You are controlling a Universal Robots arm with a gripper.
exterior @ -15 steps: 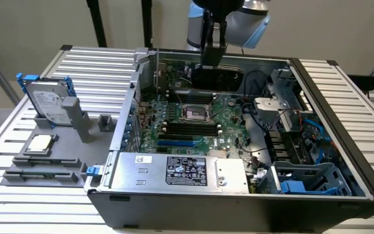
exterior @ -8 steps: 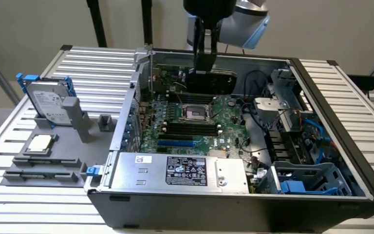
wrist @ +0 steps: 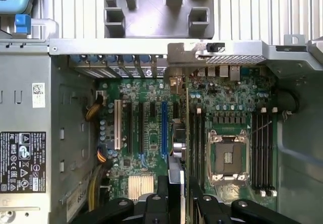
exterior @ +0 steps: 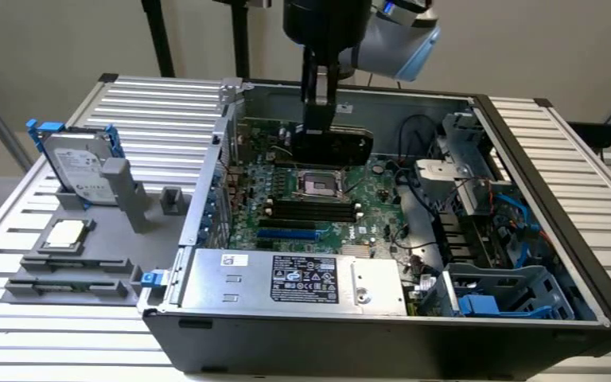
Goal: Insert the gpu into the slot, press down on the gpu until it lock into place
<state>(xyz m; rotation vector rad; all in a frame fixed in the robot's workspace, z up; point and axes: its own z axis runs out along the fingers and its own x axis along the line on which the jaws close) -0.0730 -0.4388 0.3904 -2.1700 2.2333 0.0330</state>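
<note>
Gripper [exterior: 318,126]: fingers clenched on the graphics card [exterior: 332,146], holding it on edge in the air.
Graphics card: above the middle of the green board [exterior: 375,199], between the blue slot and the silver processor socket [exterior: 321,185], touching nothing below.
Blue slot [exterior: 287,235]: bare, on the board just beside the power supply box [exterior: 295,278].
Case [exterior: 391,346]: open on the slatted table [exterior: 29,318].
</note>
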